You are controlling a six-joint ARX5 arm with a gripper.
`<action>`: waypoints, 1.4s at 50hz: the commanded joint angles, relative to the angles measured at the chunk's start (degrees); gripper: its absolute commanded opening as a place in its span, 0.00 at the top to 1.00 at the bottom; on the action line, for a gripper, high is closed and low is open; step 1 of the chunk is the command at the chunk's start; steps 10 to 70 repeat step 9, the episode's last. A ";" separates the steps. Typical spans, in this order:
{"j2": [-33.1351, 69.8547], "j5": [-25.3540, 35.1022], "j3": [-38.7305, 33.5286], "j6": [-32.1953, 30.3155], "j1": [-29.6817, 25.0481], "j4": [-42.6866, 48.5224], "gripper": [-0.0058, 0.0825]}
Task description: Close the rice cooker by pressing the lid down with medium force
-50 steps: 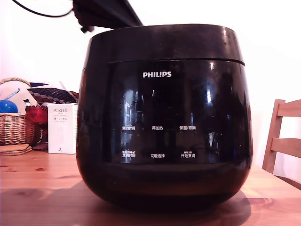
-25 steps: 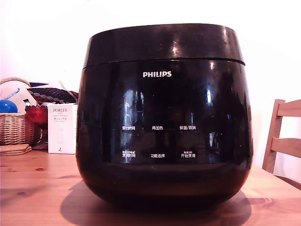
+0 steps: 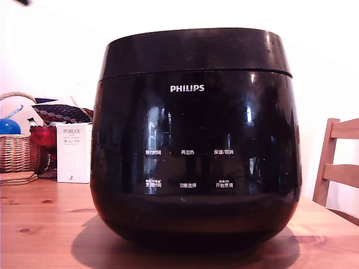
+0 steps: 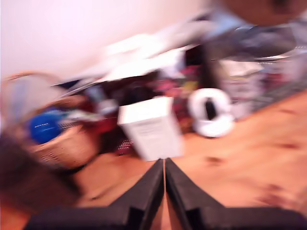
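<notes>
Sits square in the middle of the exterior view: rice cooker (image 3: 196, 162), glossy black, white PHILIPS logo and white button labels facing the camera, resting on the wooden tabletop (image 3: 45, 224). Capped by the lid (image 3: 193, 51), seated flat on the body with only a thin seam line between them, level all round as far as can be seen. At nine o'clock from the cooker, a white box (image 3: 74, 152) standing upright, printed PORLEX; further toward nine o'clock, a wicker basket (image 3: 17, 148) holding a blue ball (image 3: 9, 126). At three o'clock, part of a wooden chair (image 3: 336, 162) at the frame edge.

In the wrist view, heavily motion-blurred: hand (image 4: 164, 167) with its two dark fingers (image 4: 146, 191) pressed together, tips meeting, nothing between them. Beyond the tips, at twelve o'clock, the same white box (image 4: 151, 127); at ten o'clock the basket (image 4: 62, 143) with the blue ball (image 4: 44, 127); at one o'clock a white rounded object (image 4: 211, 115), too blurred to identify. No sight of the cooker in this view. Only a small dark tip of the hand visible in the exterior view, at the top-left corner.
</notes>
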State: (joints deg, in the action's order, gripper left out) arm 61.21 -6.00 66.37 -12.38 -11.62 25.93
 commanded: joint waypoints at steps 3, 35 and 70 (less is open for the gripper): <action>-0.48 -1.40 -0.63 0.04 1.49 -1.46 0.96; -0.48 -2.40 -0.63 0.04 2.21 -2.10 0.96; -0.48 -2.40 -0.63 0.04 2.21 -2.10 0.96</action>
